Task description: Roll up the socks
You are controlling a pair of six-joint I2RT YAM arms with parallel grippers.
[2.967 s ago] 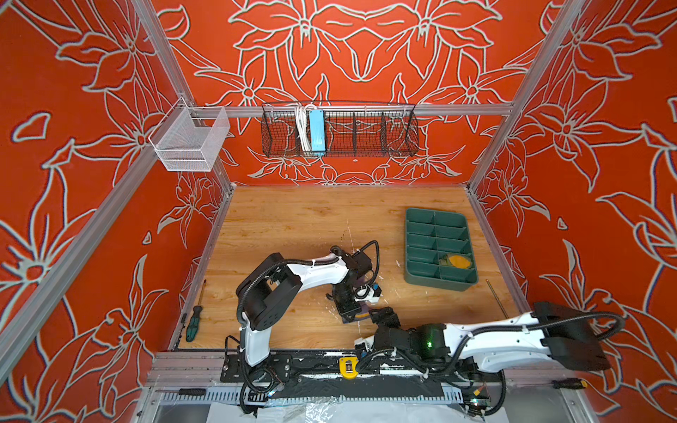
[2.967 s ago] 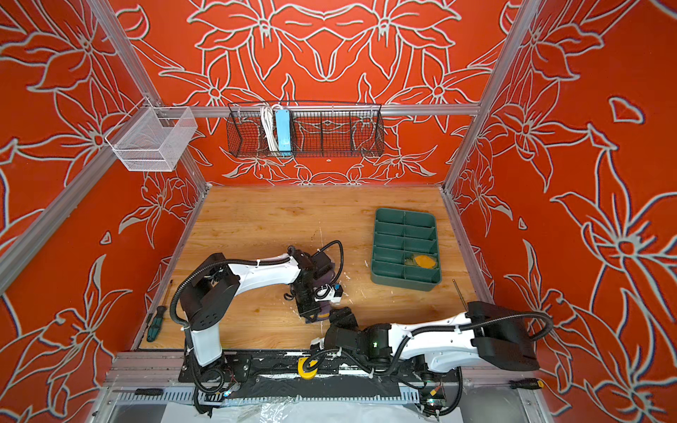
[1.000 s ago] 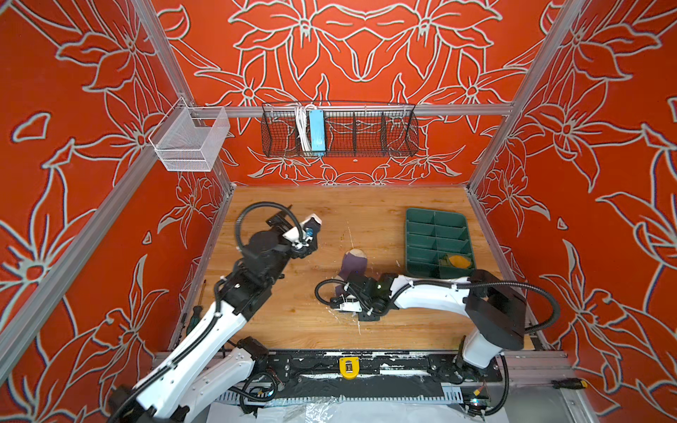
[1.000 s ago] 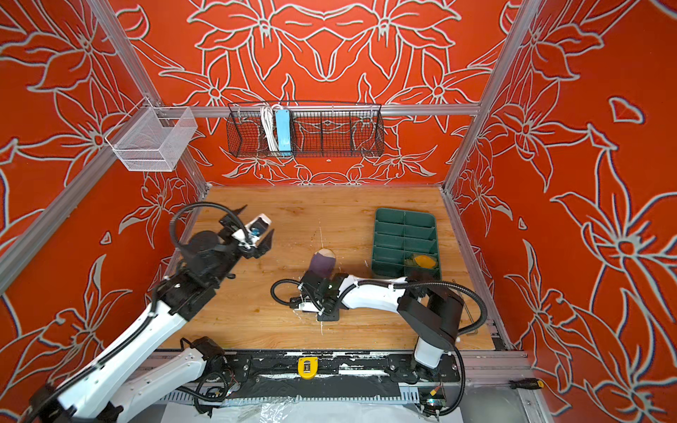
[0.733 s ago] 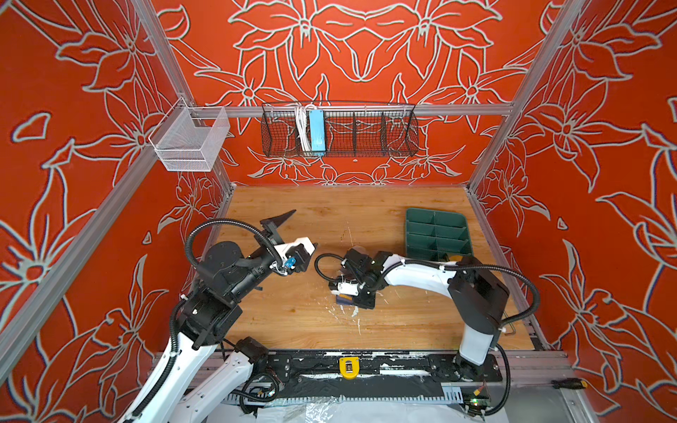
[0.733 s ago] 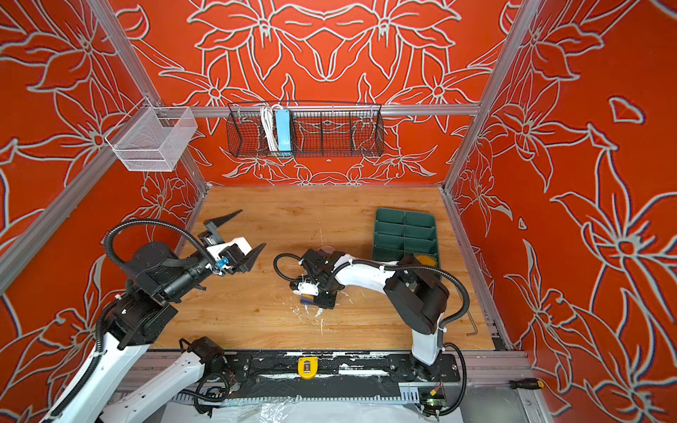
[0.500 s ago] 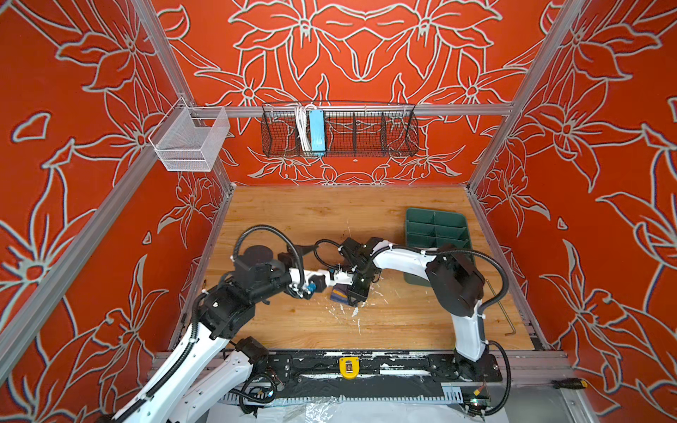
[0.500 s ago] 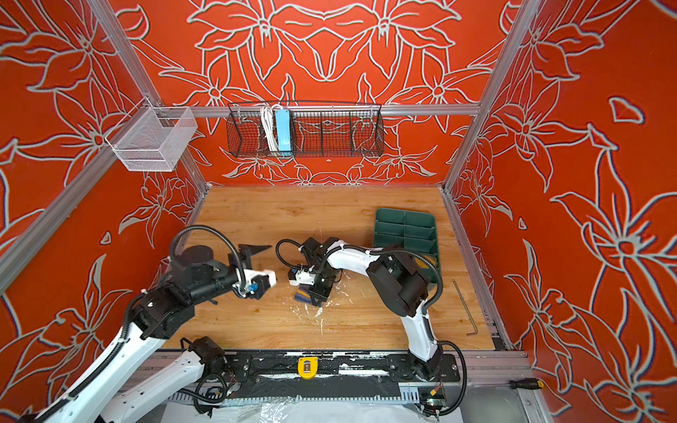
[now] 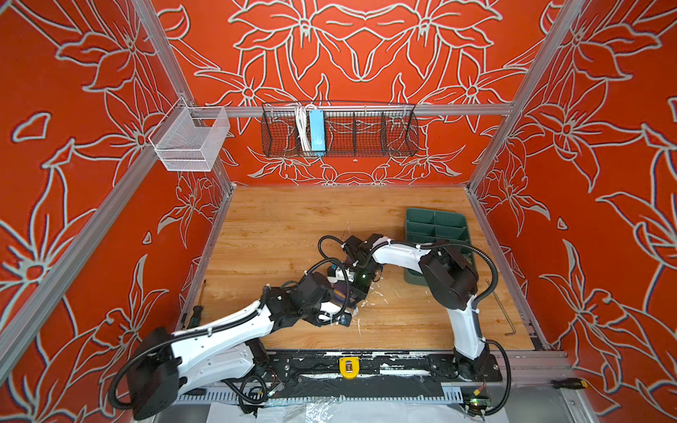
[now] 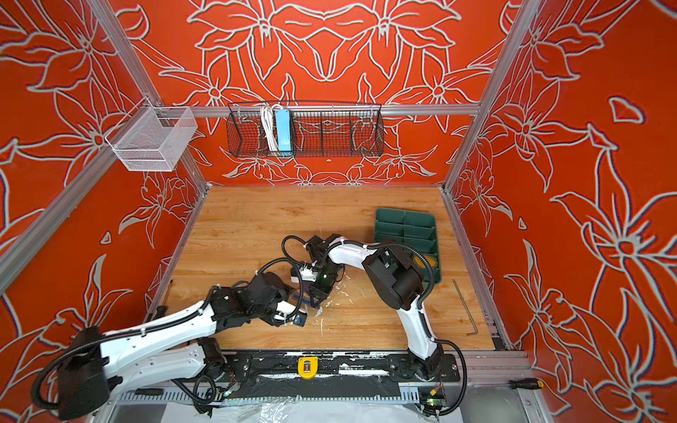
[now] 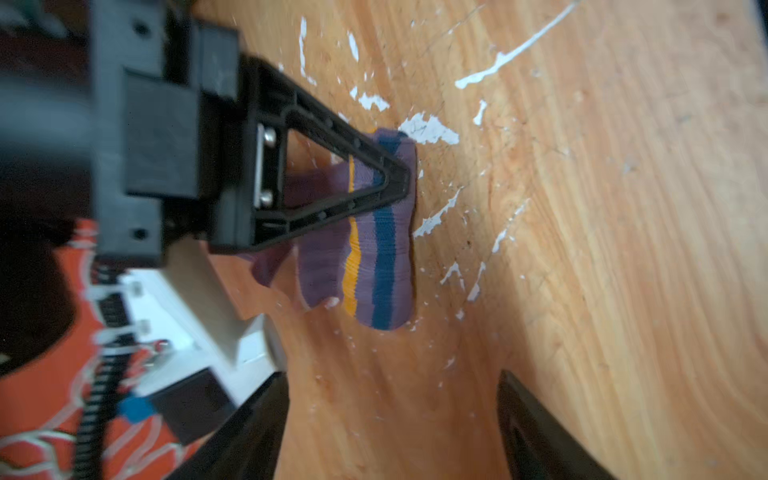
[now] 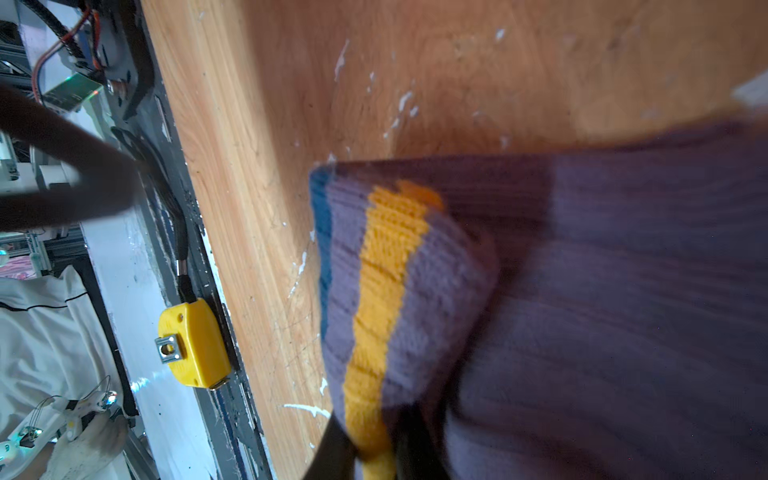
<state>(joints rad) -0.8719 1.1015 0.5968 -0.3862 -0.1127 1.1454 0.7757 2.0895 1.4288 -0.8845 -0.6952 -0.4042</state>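
Sock (image 11: 378, 232) on white-flecked wood tabletop (image 9: 293, 227); red floral walls (image 9: 348, 55).

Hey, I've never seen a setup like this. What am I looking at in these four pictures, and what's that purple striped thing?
Two white robot arms work over a wooden table inside a red-walled booth. Two pictures look down from overhead and are nearly identical. The other two come from a camera on each arm's wrist. The striped thing is a purple sock with yellow and blue bands. The right gripper is shut on its cuff. The left gripper is open and holds nothing. A green tray stands nearby.
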